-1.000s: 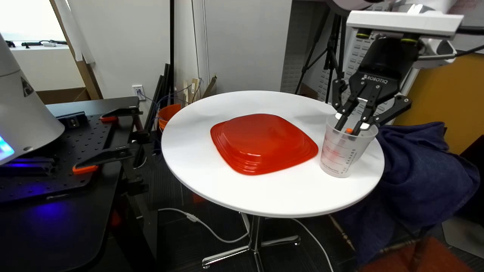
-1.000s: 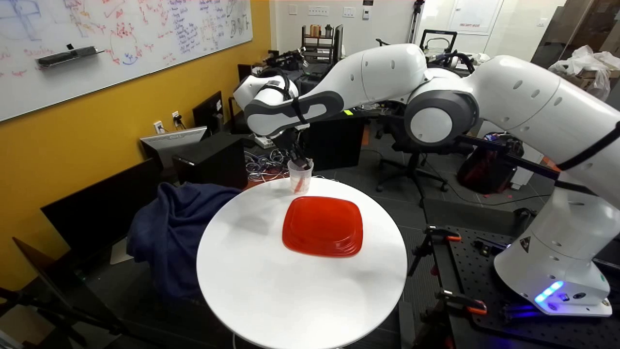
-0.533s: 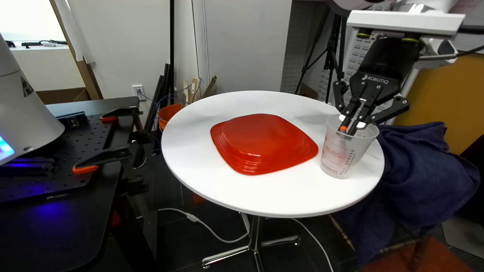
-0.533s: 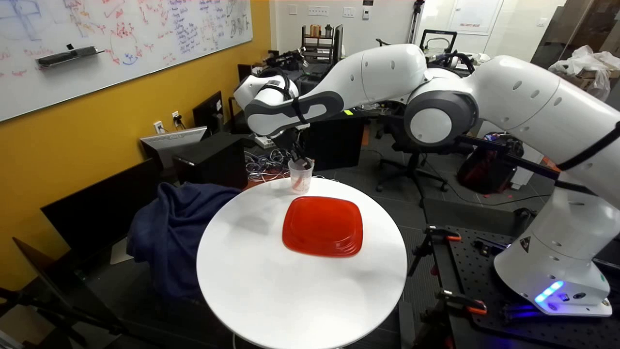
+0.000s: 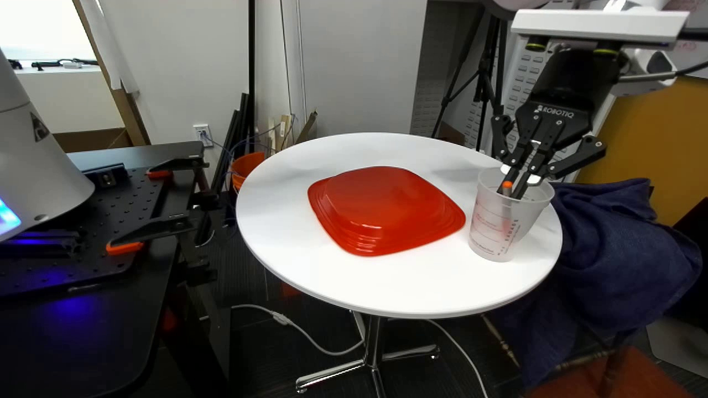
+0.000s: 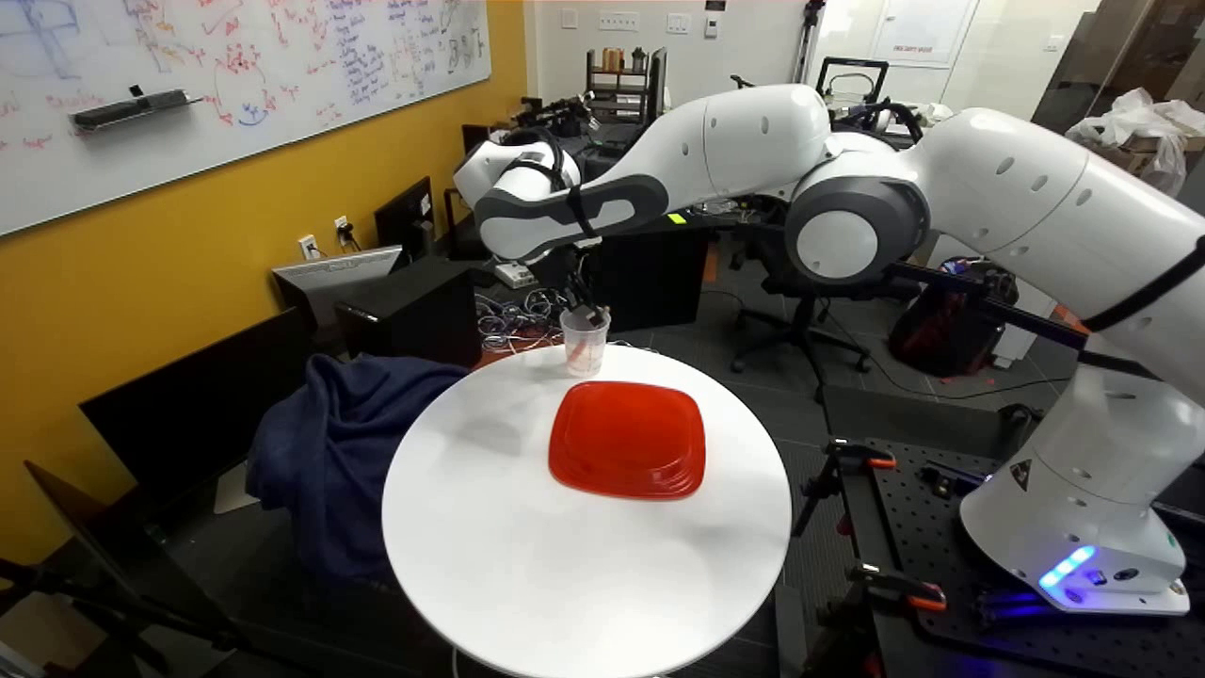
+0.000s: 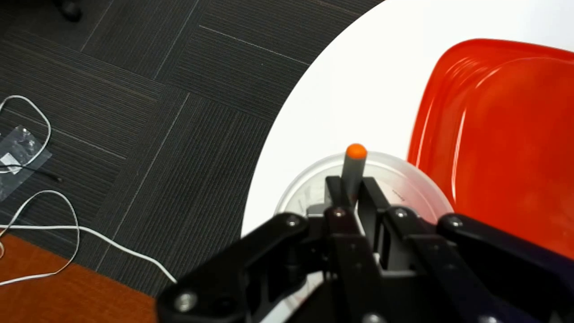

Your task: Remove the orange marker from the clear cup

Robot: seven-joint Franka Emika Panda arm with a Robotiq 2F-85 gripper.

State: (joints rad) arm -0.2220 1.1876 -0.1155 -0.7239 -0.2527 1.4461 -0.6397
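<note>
The clear cup stands upright near the edge of the round white table; it also shows in an exterior view and in the wrist view. The orange marker has a grey body and an orange end, which sticks up at the cup's rim; it also shows in the wrist view. Its lower part is a blurred reddish streak through the cup wall. My gripper points down into the cup's mouth, its fingertips closed on the marker's upper body, as the wrist view shows. It also shows in an exterior view.
A wide red plate lies upside down on the white table, close beside the cup. A dark blue cloth hangs over a chair just past the table edge. A black table with clamps carries the robot base.
The fingers were apart around the marker one second ago and have closed on it. The marker's orange end shifted between them. The gripper has since risen slightly; the cup has hardly moved.
</note>
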